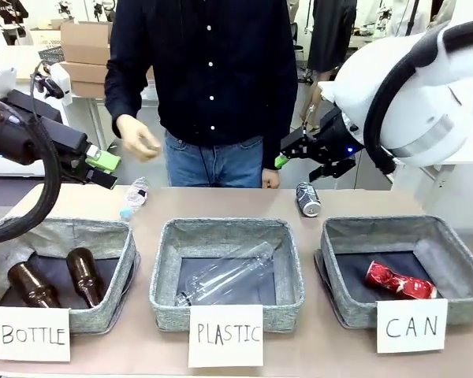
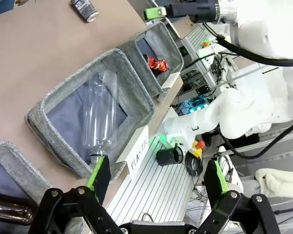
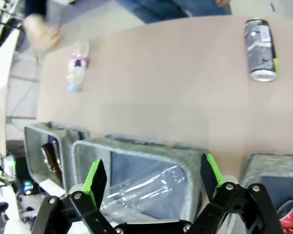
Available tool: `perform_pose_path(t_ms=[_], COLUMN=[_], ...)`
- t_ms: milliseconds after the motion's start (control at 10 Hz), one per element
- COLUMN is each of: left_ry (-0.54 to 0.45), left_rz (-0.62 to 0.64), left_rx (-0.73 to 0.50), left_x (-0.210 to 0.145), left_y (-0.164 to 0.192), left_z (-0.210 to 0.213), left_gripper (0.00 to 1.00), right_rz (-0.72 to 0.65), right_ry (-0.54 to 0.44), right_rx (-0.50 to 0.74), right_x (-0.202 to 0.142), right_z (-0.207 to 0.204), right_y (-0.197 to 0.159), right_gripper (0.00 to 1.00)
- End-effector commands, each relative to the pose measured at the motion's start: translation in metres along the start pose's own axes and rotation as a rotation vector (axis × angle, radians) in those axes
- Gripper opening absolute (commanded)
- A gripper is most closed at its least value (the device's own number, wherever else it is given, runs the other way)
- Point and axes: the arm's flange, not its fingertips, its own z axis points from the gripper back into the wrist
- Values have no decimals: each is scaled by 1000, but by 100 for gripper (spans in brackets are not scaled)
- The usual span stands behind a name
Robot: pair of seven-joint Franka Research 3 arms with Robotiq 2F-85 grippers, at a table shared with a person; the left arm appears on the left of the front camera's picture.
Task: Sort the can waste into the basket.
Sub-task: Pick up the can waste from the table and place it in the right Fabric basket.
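Front view. Baskets carded BOTTLE (image 1: 63,232), PLASTIC (image 1: 225,230) and CAN (image 1: 402,228) stand in a row on the table (image 1: 221,203). The red can (image 1: 400,281) lies inside the CAN basket. The dark can (image 1: 307,198) lies on the table behind the gap between the PLASTIC and CAN baskets. The left gripper (image 1: 104,169) hangs above the BOTTLE basket and the right gripper (image 1: 299,156) above the dark can, both released and empty. A person's hand (image 1: 138,139) is raised near the left gripper, and a small plastic bottle (image 1: 134,197) lies below it.

Left wrist view. The left gripper (image 2: 158,178) has its fingers spread wide with nothing between them. Beyond it are a clear bottle (image 2: 100,117) in the PLASTIC basket (image 2: 132,78), the red can (image 2: 156,64) in the CAN basket (image 2: 168,41), and the dark can (image 2: 84,9) on bare table.

Right wrist view. The right gripper (image 3: 154,178) is likewise spread and empty over the PLASTIC basket (image 3: 136,146). The dark can (image 3: 260,48) lies on its side at upper right, well apart from the fingers.
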Motion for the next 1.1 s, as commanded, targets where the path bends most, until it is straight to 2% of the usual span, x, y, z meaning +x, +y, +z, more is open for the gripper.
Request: perform_pose_path(t_ms=[0, 100, 200, 300, 500, 700, 800, 1000], left_ry=[10, 10, 10, 10, 10, 10, 10, 10], left_rz=[-3, -3, -3, -3, -3, -3, -3, -3], left_rx=[-4, -4, -4, -4, -4, -4, -4, -4], left_x=[1, 1, 1, 1, 1, 1, 1, 1], left_y=[-1, -1, -1, -1, -1, -1, -1, -1], left_z=[4, 4, 4, 4, 4, 4, 4, 4], left_gripper=[100, 100, 100, 100, 100, 100, 100, 100], right_rz=[9, 0, -14, 2, -25, -23, -48, -69], right_ry=[6, 0, 27, 69, 132, 157, 151, 32], right_rx=[45, 0, -132, -194, -341, -426, -487, -555], right_x=[0, 0, 21, 38, 73, 91, 95, 108], right_z=[2, 0, -23, -46, -95, -132, -147, -157], right_y=[-9, 0, -2, -5, -28, -52, -61, -77], right_gripper=[100, 100, 100, 100, 100, 100, 100, 100])
